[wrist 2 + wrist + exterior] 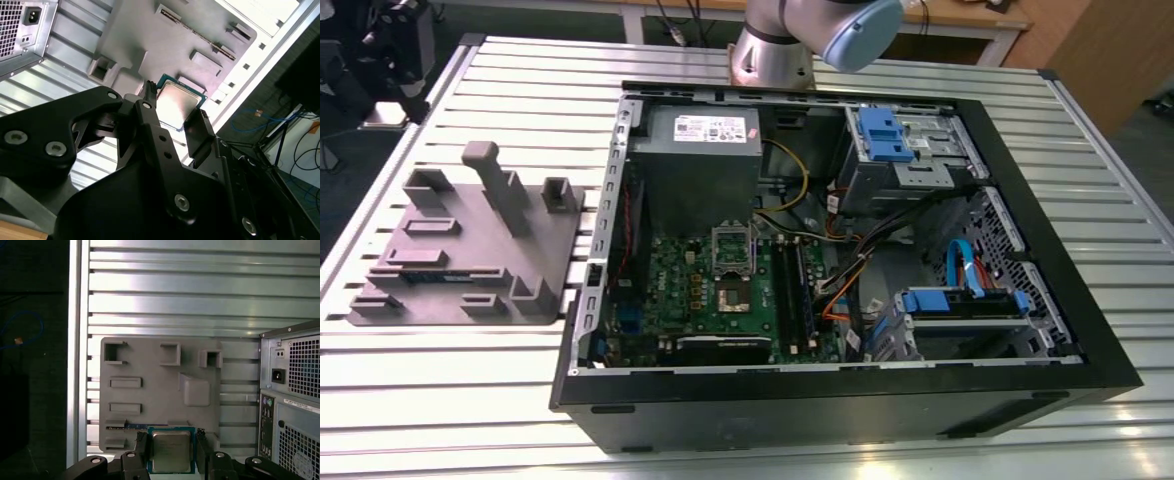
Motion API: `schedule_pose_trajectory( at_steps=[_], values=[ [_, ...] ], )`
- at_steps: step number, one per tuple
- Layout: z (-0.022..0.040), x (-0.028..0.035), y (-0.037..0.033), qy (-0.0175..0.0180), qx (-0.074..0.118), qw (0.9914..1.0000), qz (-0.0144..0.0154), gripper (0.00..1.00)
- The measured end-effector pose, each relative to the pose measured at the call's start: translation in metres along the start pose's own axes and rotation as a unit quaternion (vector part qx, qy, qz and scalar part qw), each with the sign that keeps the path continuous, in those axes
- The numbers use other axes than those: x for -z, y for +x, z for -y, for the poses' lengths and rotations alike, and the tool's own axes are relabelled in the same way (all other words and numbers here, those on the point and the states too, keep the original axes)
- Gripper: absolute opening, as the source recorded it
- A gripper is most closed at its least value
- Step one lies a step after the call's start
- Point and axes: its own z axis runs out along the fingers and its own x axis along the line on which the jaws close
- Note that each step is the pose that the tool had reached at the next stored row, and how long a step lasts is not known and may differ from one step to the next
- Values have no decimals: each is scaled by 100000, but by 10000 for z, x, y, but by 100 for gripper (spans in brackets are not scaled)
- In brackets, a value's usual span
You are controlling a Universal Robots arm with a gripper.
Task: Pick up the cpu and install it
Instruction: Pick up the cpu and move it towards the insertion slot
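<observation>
cpu [171, 452] silver-grey top, teal-green rim. gripper [171, 445] black. Holder plate [150, 407] matte grey. bench [175, 295] silver, ribbed stripes. Motherboard [670, 272] green, case [787, 415] black, drive latches [881, 135] blue.

Robot lab: slotted aluminium bench [440, 400], opened computer case [854, 415], fixture plate [160, 400].

— What's it built from?
— A silver-grey metal tube arm [771, 55], capped by a pale blue rounded joint cover [861, 35].
— And the end?
— A matte black tool [175, 102] of linked bars, with flat black fingers [197, 135] and round silver screw heads [181, 202].
</observation>
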Motion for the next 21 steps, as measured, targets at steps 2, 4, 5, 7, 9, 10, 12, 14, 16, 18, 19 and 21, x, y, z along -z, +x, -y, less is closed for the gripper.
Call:
schedule_pose_trajectory(
  at_steps=[2,4,5,7,9,10,12,14,16,18,19,21],
  values=[
    [0,0,-27,0,2,100000,-4,47],
    [0,0,-45,1,3,100000,-3,47],
    [0,-1,-47,-2,-2,100000,0,47],
    [0,-1,-51,1,1,100000,-2,47],
    [0,0,-52,2,1,100000,-4,47],
    [0,-1,-53,-1,-3,100000,1,47],
    [0,0,-62,4,9,100000,-9,47],
    [0,-1,-67,-1,1,100000,-3,47],
    [0,-1,-72,2,-2,100000,-6,47],
    [0,-1,-76,1,-1,100000,-4,47],
    [0,-1,-78,1,-1,100000,-4,47],
    [0,-1,-83,-1,3,100000,-3,47]
  ],
)
